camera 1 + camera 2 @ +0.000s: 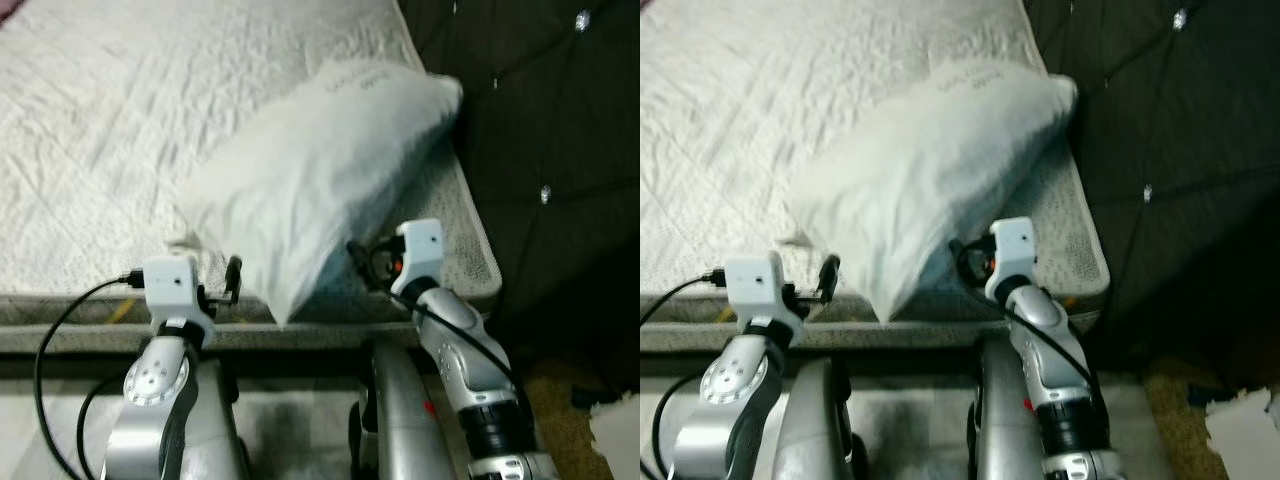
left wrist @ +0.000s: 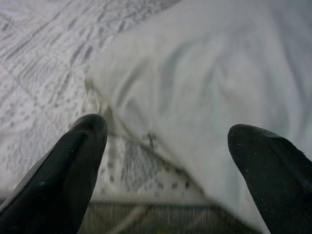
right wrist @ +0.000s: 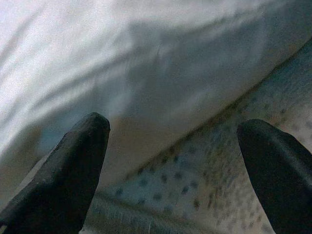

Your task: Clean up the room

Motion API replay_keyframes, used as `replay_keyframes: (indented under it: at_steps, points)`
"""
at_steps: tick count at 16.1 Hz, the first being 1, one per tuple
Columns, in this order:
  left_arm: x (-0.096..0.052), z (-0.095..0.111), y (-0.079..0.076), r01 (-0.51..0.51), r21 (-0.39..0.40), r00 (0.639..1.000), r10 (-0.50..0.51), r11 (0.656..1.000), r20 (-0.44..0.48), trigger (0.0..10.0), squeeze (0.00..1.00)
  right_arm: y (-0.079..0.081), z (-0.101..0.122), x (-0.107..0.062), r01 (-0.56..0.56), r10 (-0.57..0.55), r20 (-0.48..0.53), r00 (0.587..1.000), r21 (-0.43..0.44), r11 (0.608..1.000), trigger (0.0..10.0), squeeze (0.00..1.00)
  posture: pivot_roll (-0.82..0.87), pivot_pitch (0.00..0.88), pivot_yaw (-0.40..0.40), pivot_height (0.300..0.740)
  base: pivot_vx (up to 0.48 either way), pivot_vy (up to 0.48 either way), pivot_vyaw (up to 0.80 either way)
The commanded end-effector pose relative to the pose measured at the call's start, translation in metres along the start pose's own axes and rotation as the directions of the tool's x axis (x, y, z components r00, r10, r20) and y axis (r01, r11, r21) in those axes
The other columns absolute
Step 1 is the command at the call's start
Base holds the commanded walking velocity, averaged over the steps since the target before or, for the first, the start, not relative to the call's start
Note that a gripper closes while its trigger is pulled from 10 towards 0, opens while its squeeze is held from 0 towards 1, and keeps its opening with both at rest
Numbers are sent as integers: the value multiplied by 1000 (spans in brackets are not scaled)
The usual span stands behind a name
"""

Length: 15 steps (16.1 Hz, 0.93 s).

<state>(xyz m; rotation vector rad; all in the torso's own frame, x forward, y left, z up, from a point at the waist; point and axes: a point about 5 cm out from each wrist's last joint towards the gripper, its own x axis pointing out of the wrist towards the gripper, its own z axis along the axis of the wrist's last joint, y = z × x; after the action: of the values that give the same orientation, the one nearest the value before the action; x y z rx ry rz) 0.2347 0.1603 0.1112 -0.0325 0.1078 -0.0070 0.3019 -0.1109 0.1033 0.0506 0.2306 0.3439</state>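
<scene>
- Here, a white pillow [image 1: 320,180] lies askew at centre frame on the bed [image 1: 90,120], not yet tidied.
- Left end effector [image 2: 165,161] and right end effector [image 3: 173,165]: each spread wide, holding nothing, flanking its lower corner.

Left end effector [image 2: 165,161] spread wide before white pillow [image 2: 209,92] on mattress [image 2: 44,63].

Dark tufted headboard [image 1: 540,120] beside mattress; white scrap [image 1: 615,430] on brown floor.

Faint print on the pillow [image 1: 320,170] is too blurred to read.
</scene>
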Motion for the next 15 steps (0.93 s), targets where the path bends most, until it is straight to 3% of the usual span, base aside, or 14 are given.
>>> replay_keyframes:
  at_steps: [1,3,4,7,8,9,10,13,14,15]
  points:
    - [-4,4,2,-16,17,1000,16,1000,5,10000,0,4,-3,1,-39,39,-32,999,-1,999,10000,0,1,191,-12,528,0,0,0]
    - [-20,4,15,-84,45,996,84,995,-8,10000,0,15,-3,6,-154,153,-58,986,-16,988,10000,0,31,178,-18,528,0,0,0]
    - [-20,4,15,-84,45,996,84,995,-8,10000,0,15,-3,6,-154,153,-58,986,-16,988,10000,0,31,178,-18,528,0,0,0]
    - [-31,4,24,-124,64,992,126,990,-20,10000,0,30,5,8,-343,339,-61,939,-69,937,10000,0,69,166,-26,528,0,0,0]
    - [-38,5,31,-144,80,989,146,986,-24,10000,0,34,10,13,-435,430,-79,900,-73,897,10000,0,87,154,-27,528,0,0,0]
    - [-40,6,33,-150,85,988,153,985,-27,10000,0,34,12,14,-457,452,-84,888,-64,887,10000,0,87,154,-27,528,0,0,0]
    - [-50,2,39,-172,94,983,177,981,-52,10000,0,38,19,16,-512,508,-91,857,-37,858,10000,0,95,145,-24,528,0,0,0]
    - [-69,-6,40,-173,106,979,183,979,-92,10000,0,48,22,14,-587,582,-121,804,-10,810,10000,0,113,133,-20,528,0,0,0]
    - [-71,-5,43,-202,114,973,212,973,-90,10000,0,58,15,11,-643,641,-175,748,50,764,10000,0,134,123,-26,528,0,0,0]
    - [-70,-4,44,-203,116,973,213,972,-87,10000,0,60,13,10,-663,660,-185,728,58,747,10000,0,134,123,-26,528,0,0,0]
